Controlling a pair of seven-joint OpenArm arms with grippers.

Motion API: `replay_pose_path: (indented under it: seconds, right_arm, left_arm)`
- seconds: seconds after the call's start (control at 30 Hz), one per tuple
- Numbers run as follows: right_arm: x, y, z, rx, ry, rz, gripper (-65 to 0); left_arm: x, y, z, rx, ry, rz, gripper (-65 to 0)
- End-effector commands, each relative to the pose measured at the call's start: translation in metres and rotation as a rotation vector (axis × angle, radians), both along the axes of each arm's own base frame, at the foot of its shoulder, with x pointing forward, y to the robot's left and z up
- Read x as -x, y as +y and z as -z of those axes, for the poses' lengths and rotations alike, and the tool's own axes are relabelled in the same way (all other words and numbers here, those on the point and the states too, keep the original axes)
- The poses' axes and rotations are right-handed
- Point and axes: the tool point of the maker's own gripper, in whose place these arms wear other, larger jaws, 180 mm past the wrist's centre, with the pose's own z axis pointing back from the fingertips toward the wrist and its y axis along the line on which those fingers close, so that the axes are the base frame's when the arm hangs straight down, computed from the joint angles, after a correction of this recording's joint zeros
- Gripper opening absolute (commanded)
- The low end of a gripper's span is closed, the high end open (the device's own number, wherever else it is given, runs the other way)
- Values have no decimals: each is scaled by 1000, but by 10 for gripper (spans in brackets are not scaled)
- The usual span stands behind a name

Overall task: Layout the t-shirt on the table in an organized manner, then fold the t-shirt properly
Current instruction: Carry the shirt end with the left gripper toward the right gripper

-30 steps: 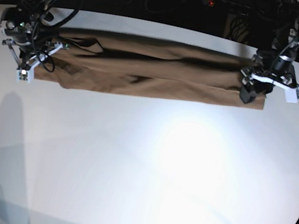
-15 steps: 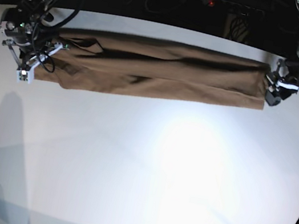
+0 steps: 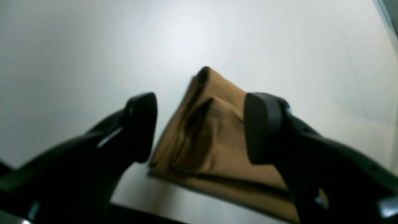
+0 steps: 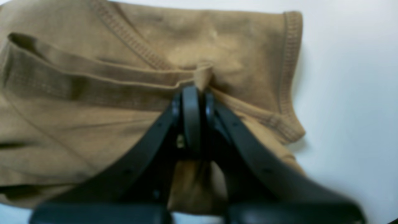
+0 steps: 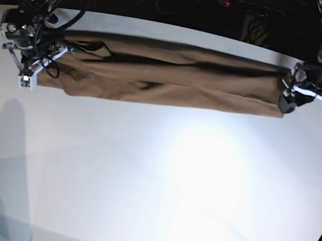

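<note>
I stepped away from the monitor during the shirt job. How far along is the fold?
Done: the t-shirt lies on the table folded lengthwise into a long narrow strip. In hand: the right gripper is shut on cloth at the sleeve end, while the left gripper stands open above the other end, holding nothing. Left: folding the strip crosswise into a compact stack.

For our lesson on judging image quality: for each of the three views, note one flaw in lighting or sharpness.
Base view: a bright glare patch washes out the table. Left wrist view: the open left hand is blurred and dark. Right wrist view: the gripper in front of the t-shirt is blurred.
</note>
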Motion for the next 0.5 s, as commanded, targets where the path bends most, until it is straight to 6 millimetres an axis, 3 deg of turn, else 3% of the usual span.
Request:
replay_pose_path:
  seconds: [0.0,0.23,0.47]
  right_arm:
    - [-1,1,0,1,8,1,-650]
    - [-1,1,0,1,8,1,-650]
    - [-1,2,0,0,8,1,-650]
  left_arm:
    - [-4,1,-8,-31,-30,31,-225]
    - [0,-1,3,-155,22,93,-225]
    - [-2,1,8,-156,27,91,-225]
